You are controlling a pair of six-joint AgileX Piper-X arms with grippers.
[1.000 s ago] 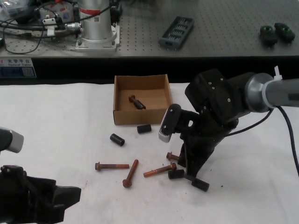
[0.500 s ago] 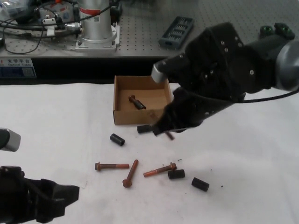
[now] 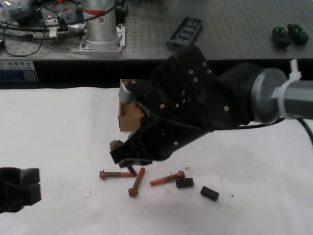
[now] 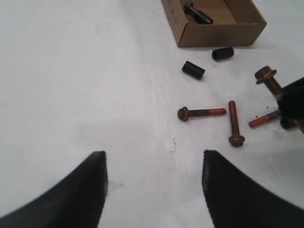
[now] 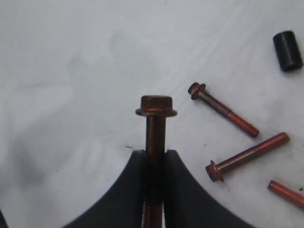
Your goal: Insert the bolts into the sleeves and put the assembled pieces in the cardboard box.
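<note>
My right gripper [image 5: 155, 159] is shut on a rust-coloured bolt [image 5: 156, 118], whose hex head sticks out past the fingertips. In the high view that bolt [image 3: 116, 144] hangs over the white cloth, in front of the cardboard box [image 3: 126, 120]. Three loose bolts [image 3: 117, 174] [image 3: 137, 182] [image 3: 167, 178] lie just below it. Two black sleeves [image 3: 184, 183] [image 3: 209, 193] rest to their right, and two more sleeves [image 4: 194, 70] [image 4: 223, 52] lie by the box [image 4: 223, 34], which holds one assembled piece [image 4: 198, 13]. My left gripper [image 4: 154, 154] stands open and empty at the near left [image 3: 19, 188].
The right arm [image 3: 195, 112] stretches across the middle of the bench and covers most of the box in the high view. Behind the cloth, a perforated metal table carries a metal post [image 3: 100, 24], a grey bit tray [image 3: 184, 33] and black-green parts [image 3: 291, 33].
The right arm picked a bolt up from beside the right-hand sleeves and swung it left across the cloth, past the box front. The left gripper moved toward the left edge.
</note>
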